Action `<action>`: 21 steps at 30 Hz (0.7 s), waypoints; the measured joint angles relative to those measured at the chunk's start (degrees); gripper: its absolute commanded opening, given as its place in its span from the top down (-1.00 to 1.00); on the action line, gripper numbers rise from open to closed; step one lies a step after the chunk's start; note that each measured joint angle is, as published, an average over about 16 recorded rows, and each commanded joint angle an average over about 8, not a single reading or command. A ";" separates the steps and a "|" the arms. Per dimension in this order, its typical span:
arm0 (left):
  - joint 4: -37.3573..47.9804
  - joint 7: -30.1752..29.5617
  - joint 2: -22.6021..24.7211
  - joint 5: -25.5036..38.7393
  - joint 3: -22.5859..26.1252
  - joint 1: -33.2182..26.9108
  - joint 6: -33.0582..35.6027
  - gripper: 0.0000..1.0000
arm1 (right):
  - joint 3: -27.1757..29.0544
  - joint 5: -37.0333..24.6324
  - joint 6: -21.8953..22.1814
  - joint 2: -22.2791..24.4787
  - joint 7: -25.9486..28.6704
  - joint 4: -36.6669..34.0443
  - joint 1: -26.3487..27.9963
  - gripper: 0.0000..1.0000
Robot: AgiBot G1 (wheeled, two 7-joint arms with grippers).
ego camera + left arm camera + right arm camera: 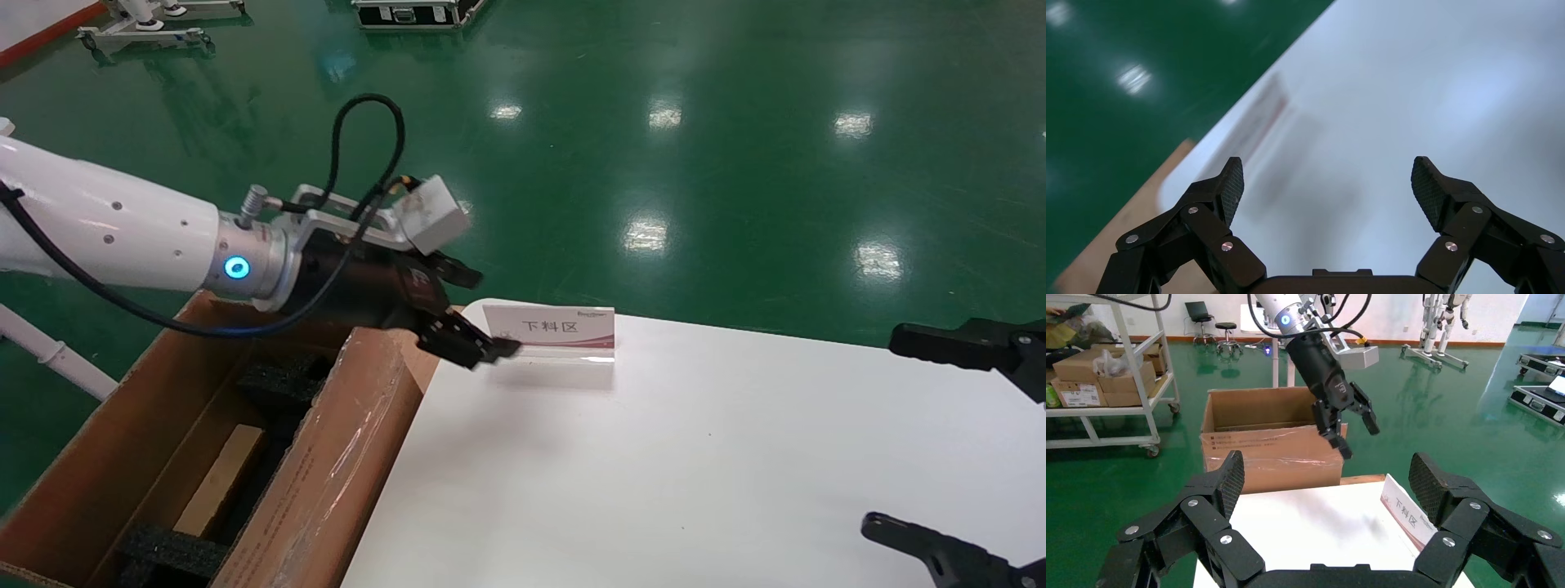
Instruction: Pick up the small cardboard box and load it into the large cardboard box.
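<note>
Green epoxy floor (695, 147), glossy, with lamp glare spots. White counter (695, 474): smooth matte top, rounded far corner, flat. Large cardboard box (343, 457) sits just beside the counter's left edge, lower than the top: long, deep, brown corrugated, open; near flap printed and covered with shiny clear tape; black coarse foam blocks (282, 380) inside, plus a pale wood-coloured slat (221, 482) lying along the bottom between them. The right wrist view shows the same carton (1272, 447) from its long side, top open, tape wrinkled. Small cardboard box: not visible in any view, can't tell where it is. Left arm (106, 229): white gloss shell, metal collar with lit blue ring, black cable looped above, grey block on a bracket at the wrist; it reaches in from the left and slopes down over the carton's far end. Left gripper (474, 314) hangs above the counter's far-left corner, black linkage fingers (1232, 187) spread wide, ribbed pads, nothing between them; lower tip is near the sign. Sign (556, 331): small white card with red stripe and printed characters in a clear acrylic stand, upright at the counter's far edge. Right gripper (972, 433) sits at the right edge over the counter, fingers (1229, 478) wide apart and empty, same ribbed black pads, pointing toward the carton.
</note>
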 measured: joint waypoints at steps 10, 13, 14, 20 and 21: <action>0.78 10.45 1.49 -8.18 -17.45 12.64 8.09 -1.00 | 0.18 -0.12 -0.06 -0.07 0.10 0.04 -0.05 -1.00; 1.01 13.57 1.94 -10.64 -22.68 16.42 10.51 -1.00 | 0.24 -0.16 -0.09 -0.09 0.13 0.06 -0.07 -1.00; 1.09 14.61 2.09 -11.45 -24.41 17.68 11.32 -1.00 | 0.25 -0.17 -0.10 -0.10 0.14 0.06 -0.07 -1.00; 1.55 20.87 2.98 -16.35 -34.86 25.25 16.17 -1.00 | 0.36 -0.24 -0.14 -0.15 0.21 0.09 -0.10 -1.00; 1.63 21.91 3.13 -17.17 -36.60 26.51 16.97 -1.00 | 0.38 -0.26 -0.15 -0.15 0.22 0.10 -0.11 -1.00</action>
